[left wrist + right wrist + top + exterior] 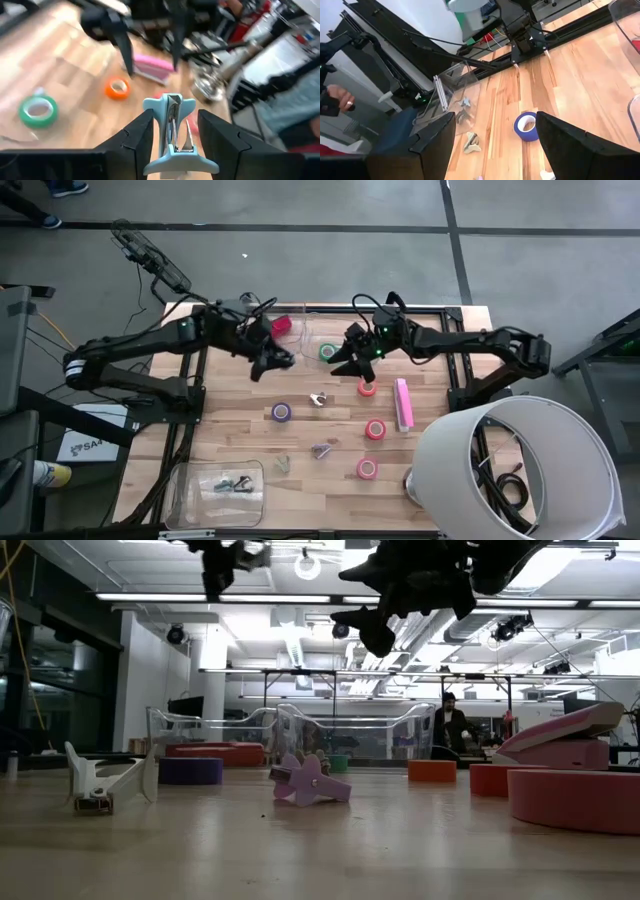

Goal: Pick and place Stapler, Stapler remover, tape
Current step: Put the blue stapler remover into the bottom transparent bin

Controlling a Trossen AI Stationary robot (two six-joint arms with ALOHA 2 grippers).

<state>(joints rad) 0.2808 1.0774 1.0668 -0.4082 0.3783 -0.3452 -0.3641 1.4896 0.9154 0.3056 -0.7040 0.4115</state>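
My left gripper (272, 362) (172, 117) hangs above the table's far middle, shut on a light-blue staple remover (172, 135). My right gripper (347, 364) (495, 125) is open in the air beside the green tape (328, 352) and holds nothing. The purple tape (282, 412) and red-pink rolls (367, 387) (375, 429) (367, 468) lie flat on the wood. The pink stapler (403, 404) rests on its base. A white remover (318, 398) and a purple remover (322, 449) lie loose. My left gripper pinches the light-blue staple remover by its narrow middle (169, 131), one finger (142, 135) on each side. The remover lies along the fingers, its winged end (170, 104) pointing forward. It is lifted clear of the table.
A clear tub (220, 485) with removers inside sits at the near left corner. A second clear container (292, 328) stands at the far edge. A big white lampshade (515, 470) covers the near right corner. Bare wood shows around the loose items.
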